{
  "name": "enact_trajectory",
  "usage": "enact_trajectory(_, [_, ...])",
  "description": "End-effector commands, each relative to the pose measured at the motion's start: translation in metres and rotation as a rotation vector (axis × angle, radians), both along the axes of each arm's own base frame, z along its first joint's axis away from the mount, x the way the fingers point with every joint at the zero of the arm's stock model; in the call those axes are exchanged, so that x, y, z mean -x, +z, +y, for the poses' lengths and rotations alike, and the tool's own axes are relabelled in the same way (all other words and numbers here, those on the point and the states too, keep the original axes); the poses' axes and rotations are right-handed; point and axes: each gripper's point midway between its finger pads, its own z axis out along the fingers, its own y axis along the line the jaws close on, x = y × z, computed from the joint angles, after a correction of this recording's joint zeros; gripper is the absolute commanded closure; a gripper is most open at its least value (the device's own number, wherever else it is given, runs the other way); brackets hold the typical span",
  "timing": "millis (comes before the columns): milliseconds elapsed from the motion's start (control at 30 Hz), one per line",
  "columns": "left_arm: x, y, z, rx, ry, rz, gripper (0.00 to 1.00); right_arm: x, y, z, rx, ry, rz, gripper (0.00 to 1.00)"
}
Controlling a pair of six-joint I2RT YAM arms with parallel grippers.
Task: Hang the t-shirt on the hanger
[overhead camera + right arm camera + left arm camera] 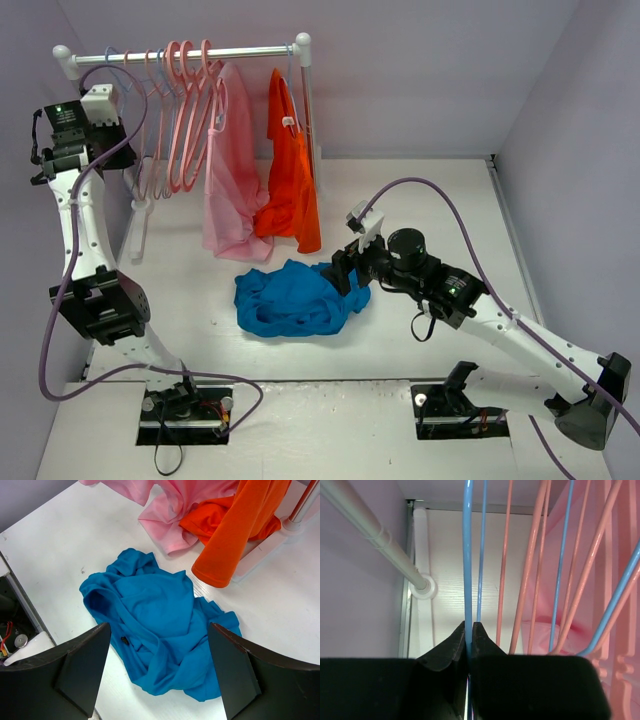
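Blue t-shirt (pixel 160 600) (crumpled heap) lies in front of rail (pixel 190 53); right gripper (pixel 159 630) hangs over it, jaws apart; left gripper (pixel 468 627) clamps hanger (pixel 468 555) near rail's left end.

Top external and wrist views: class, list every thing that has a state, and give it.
t-shirt, crumpled on the table, unheld
hanger, on the rail, pinched
left fingers, shut on the hanger
right fingers, open over the t-shirt
pink garment, hung
orange garment, hung
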Motion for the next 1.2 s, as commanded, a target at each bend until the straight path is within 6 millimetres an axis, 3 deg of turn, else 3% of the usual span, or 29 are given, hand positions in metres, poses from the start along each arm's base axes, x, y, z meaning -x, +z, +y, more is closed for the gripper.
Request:
enact_trajectory(0, [0.027,0.101,0.001,-0.103,0.081,-0.253,1.00,-0.003,0.026,0.002,-0.078,-0.003,-0.058,0.25])
enact_trajectory(133, [0.043,0.122,0.003,-0.140,0.113,-0.314,1.00,-0.004,0.026,0.003,-0.074,0.000,-0.060,0.25])
enact_trajectory(233, [0.053,0.128,-0.001,-0.138,0.116,-0.329,1.00,-0.004,0.026,0.005,-0.071,0.009,-0.058,0.25])
enact_trajectory(533, [0.063,0.120,-0.004,-0.083,0.163,-0.341,1.00,-0.003,0.029,0.010,-0.076,0.033,-0.055,0.25])
enact_trajectory(733, [0.108,0.069,0.000,-0.020,0.340,-0.232,1.00,-0.003,0.032,0.006,-0.079,0.017,-0.066,0.25])
enact_trajectory(800, [0.122,0.059,-0.010,0.018,0.372,-0.216,1.00,-0.004,0.030,0.006,-0.073,0.017,-0.063,0.25])
enact_trajectory(900, [0.148,0.007,-0.026,0.046,0.391,-0.088,1.00,-0.005,0.027,0.009,-0.067,0.024,-0.049,0.25])
enact_trajectory(1067, [0.198,-0.043,-0.046,0.041,0.384,0.064,1.00,-0.012,0.013,0.009,-0.051,-0.025,-0.010,0.26])
enact_trajectory(1167, [0.225,-0.052,-0.055,0.037,0.377,0.106,1.00,-0.019,0.003,0.006,-0.030,-0.065,0.002,0.27])
